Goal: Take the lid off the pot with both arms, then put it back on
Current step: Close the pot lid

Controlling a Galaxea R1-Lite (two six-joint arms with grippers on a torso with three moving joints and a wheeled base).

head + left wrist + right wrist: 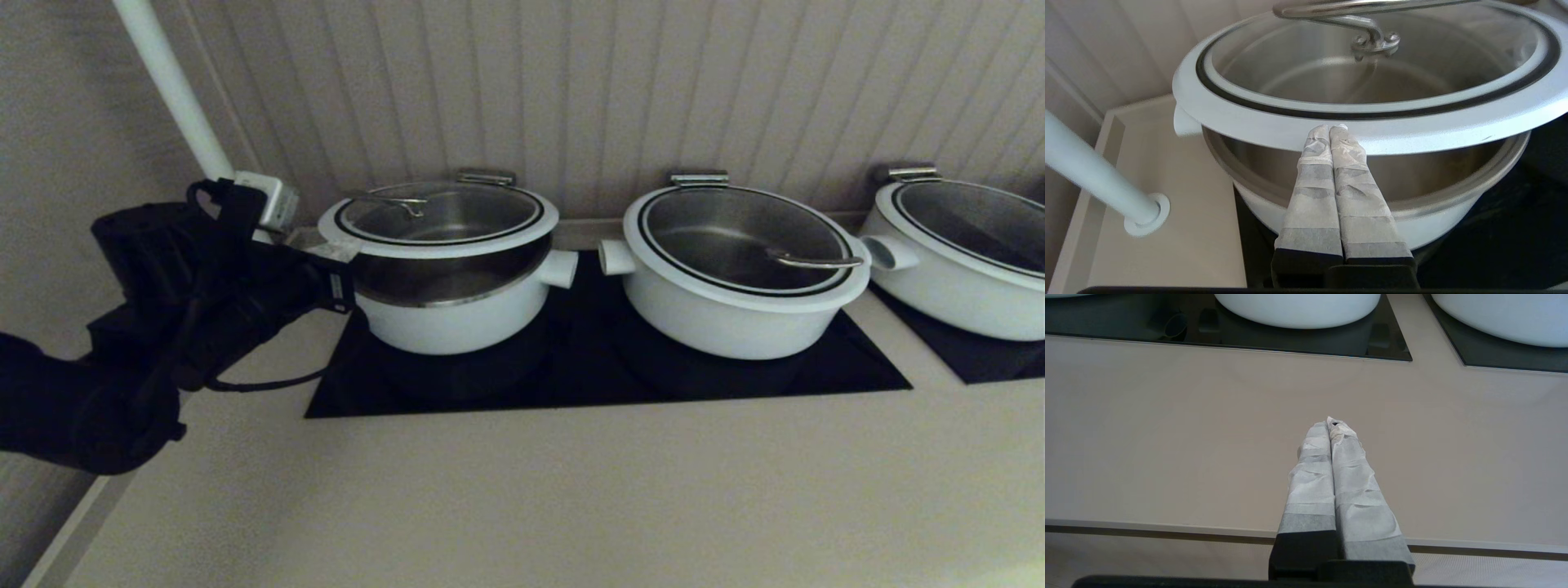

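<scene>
The pot point(453, 320) stands at the left end of the black cooktop point(604, 384). Its lid point(441, 219) is raised on the near-left side, so a gap shows the steel inside; the far edge stays low by a steel bracket. My left gripper point(325, 249) is shut, nothing between its taped fingers. In the left wrist view the left gripper point(1329, 129) touches the underside edge of the lid point(1412, 130), above the pot point(1437, 220). My right gripper point(1331, 422) is shut over bare counter near the front edge, outside the head view.
Two wider lidded white pots stand to the right, one in the middle point(735, 310) and one at the far right point(955, 278). A white pipe point(171, 82) rises beside my left arm. The ribbed wall runs close behind the pots. Beige counter point(571, 498) lies in front.
</scene>
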